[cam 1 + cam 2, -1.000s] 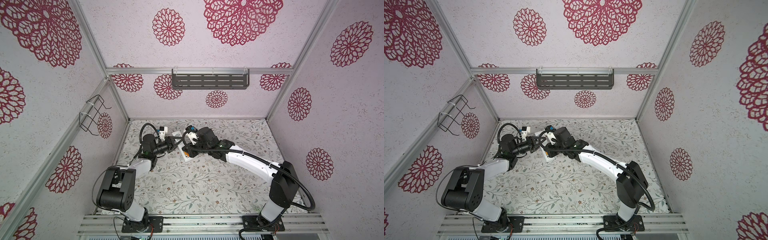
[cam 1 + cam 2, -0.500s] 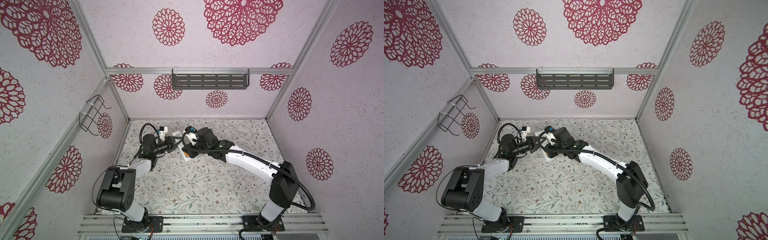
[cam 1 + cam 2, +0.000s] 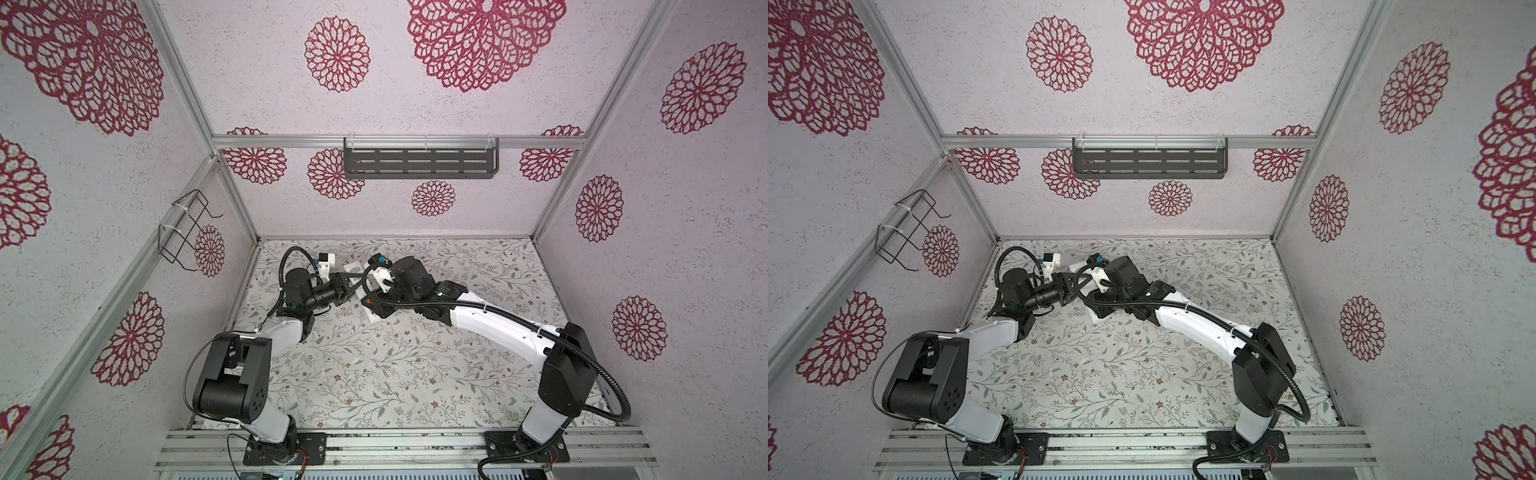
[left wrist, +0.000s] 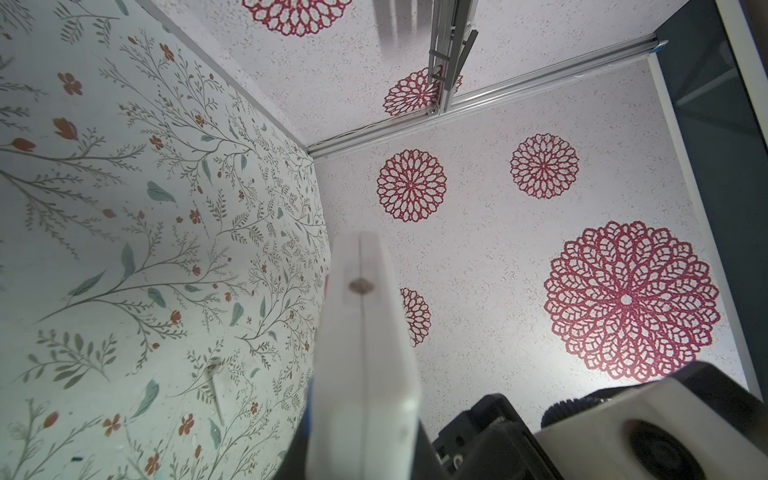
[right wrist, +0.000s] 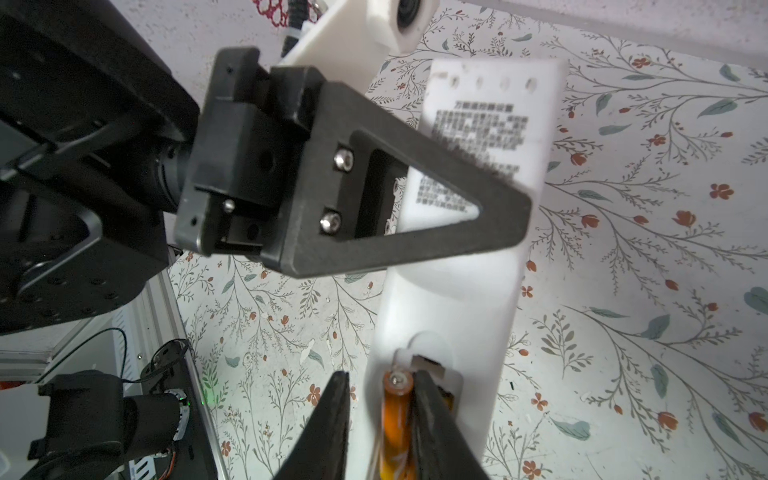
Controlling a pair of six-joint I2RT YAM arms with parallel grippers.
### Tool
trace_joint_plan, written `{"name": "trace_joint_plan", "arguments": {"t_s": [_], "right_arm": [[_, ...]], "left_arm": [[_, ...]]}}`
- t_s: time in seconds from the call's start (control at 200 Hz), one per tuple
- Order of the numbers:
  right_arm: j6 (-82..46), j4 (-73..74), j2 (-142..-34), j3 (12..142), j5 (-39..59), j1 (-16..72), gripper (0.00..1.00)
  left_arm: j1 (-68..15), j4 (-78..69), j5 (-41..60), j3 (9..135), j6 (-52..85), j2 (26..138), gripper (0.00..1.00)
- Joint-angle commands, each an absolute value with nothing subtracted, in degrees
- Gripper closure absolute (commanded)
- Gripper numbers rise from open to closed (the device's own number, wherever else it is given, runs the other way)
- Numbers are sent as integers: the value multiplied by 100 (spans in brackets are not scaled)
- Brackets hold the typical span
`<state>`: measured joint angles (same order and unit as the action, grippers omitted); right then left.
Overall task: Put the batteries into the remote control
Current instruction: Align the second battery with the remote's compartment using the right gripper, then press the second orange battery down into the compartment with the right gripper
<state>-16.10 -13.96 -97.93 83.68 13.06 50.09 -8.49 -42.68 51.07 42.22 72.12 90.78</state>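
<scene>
Tabletop (floral, rosette walls): left fingers clamp remote control, right fingers parted around battery.

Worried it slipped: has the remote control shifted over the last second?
No. In a top view the remote control is held at the same spot above the floral mat.

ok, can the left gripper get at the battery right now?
Probably not: the left gripper is shut on the remote, and the right gripper, jaws apart, straddles the battery.
</scene>
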Motion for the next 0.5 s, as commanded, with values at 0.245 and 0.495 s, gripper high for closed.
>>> {"name": "trace_joint_plan", "arguments": {"t_s": [0.245, 0.495], "right_arm": [[-1574, -1575, -9589, 8612, 932, 5018, 59], [-1550, -1675, -9607, 8761, 853, 5021, 54]], "left_arm": [[-870, -4459, 5168, 4185, 7216, 8835, 100], [-870, -4395, 5184, 4209, 7172, 8816, 100]]}}
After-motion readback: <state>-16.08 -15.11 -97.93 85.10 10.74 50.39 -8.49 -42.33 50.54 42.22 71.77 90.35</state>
